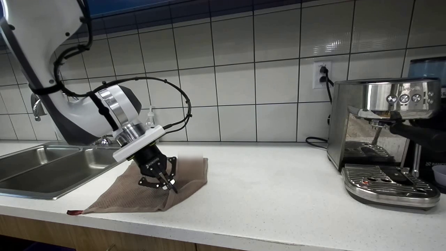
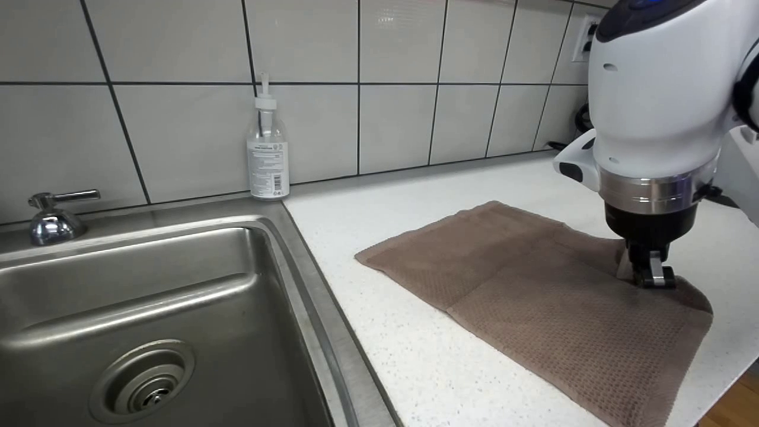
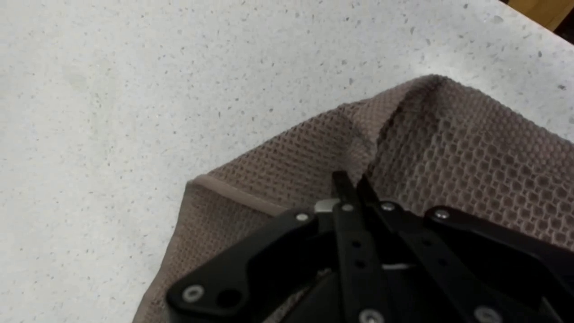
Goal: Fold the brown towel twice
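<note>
The brown towel [image 1: 122,197] lies spread on the white counter beside the sink, a small red tag [image 1: 74,212] at its near corner. In an exterior view the towel [image 2: 510,290] looks mostly flat, with crease lines across it and a raised, wrinkled part at the far end. There my gripper [image 2: 654,279] points down onto the cloth. In the wrist view the gripper [image 3: 351,180] has its fingertips nearly together, and a ridge of the towel [image 3: 497,175] runs into them, so it is shut on a pinch of fabric. The exact contact between the tips is dark.
A steel sink [image 2: 278,237] adjoins the counter, with a clear pump bottle [image 2: 270,160] by its back corner. Further along the counter stands an espresso machine [image 1: 383,90]. The tiled wall [image 1: 233,83] runs behind, and the counter's front edge [image 1: 223,235] passes close to the towel.
</note>
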